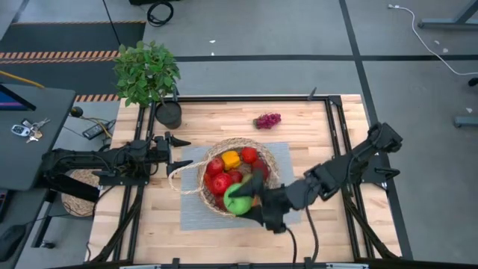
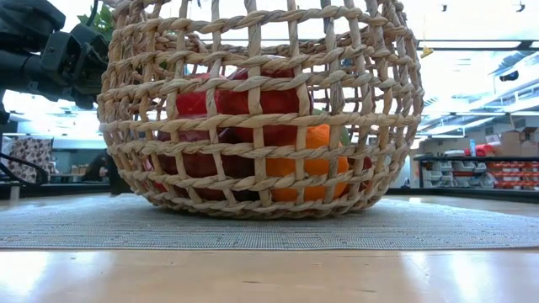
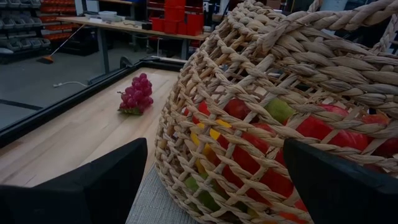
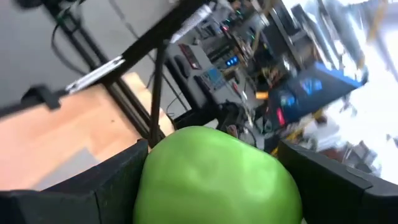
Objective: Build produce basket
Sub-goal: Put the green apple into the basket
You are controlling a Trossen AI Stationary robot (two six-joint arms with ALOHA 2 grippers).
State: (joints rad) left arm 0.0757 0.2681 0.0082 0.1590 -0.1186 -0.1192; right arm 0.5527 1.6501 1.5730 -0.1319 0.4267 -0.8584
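My view is filled by the basket (image 2: 261, 109), standing upright on a grey woven mat (image 2: 269, 227) that lies on the wooden table (image 2: 269, 278). Through its open weave I see red fruit (image 2: 244, 101) piled above an orange piece (image 2: 295, 164). One of my dark arms (image 2: 50, 55) hangs beside the basket's upper rim.

a pale wooden tabletop (image 1: 224, 119) stands on a grey concrete floor (image 1: 299, 30) marked with dark lines and striped hazard tape (image 1: 67, 54). a leafy potted plant (image 1: 147, 72) sits at its corner, a dark desk (image 1: 30, 134) with keys (image 1: 26, 129) stands alongside, and red storage bins (image 3: 183, 14) line a bright workshop behind.
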